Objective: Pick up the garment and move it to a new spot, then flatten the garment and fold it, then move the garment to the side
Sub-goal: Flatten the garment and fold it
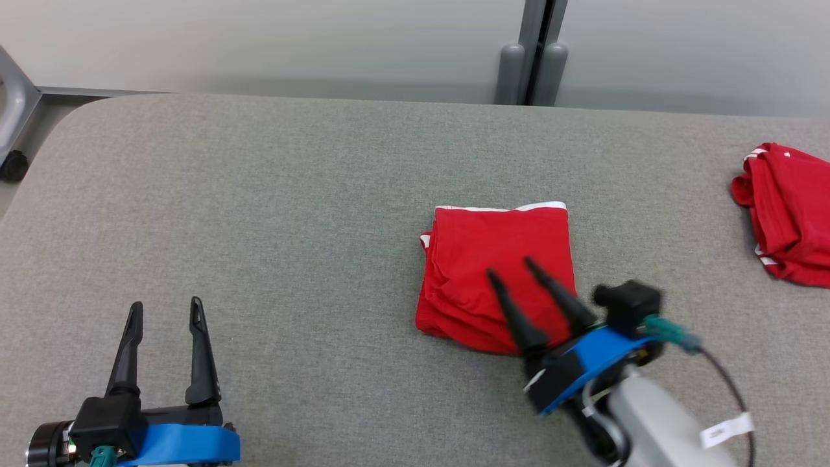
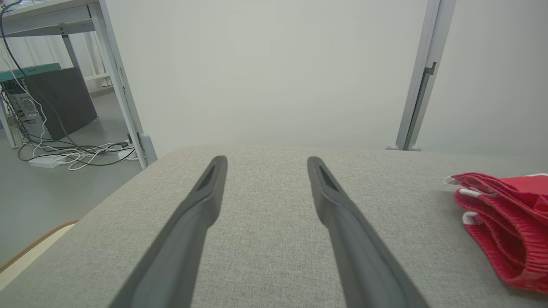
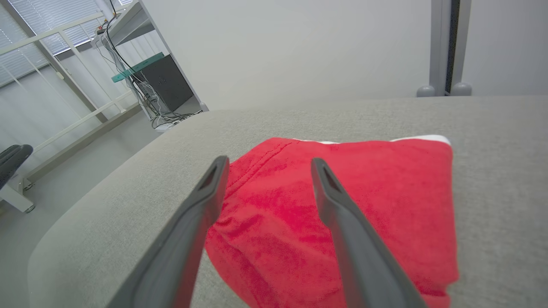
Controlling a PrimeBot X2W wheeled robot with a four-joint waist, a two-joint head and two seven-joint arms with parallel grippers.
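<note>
Head cam: high, angled down on table (image 1: 259, 194). Wrist cams: low, close to surface, facing wall (image 2: 274, 64). All share red garment (image 1: 496, 272).

Open grey fabric tabletop (image 1: 259, 194) is left across the left half; passage is blocked centrally by the folded red garment (image 1: 473, 250), rightward by a crumpled red cloth (image 1: 788, 214).

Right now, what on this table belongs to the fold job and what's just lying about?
Job:
folded red garment, in the middle of the table
right claw, open over it
left claw, open, empty

Lying about:
second red garment, at the table's right edge
grey post behind the table
floor cables
</note>
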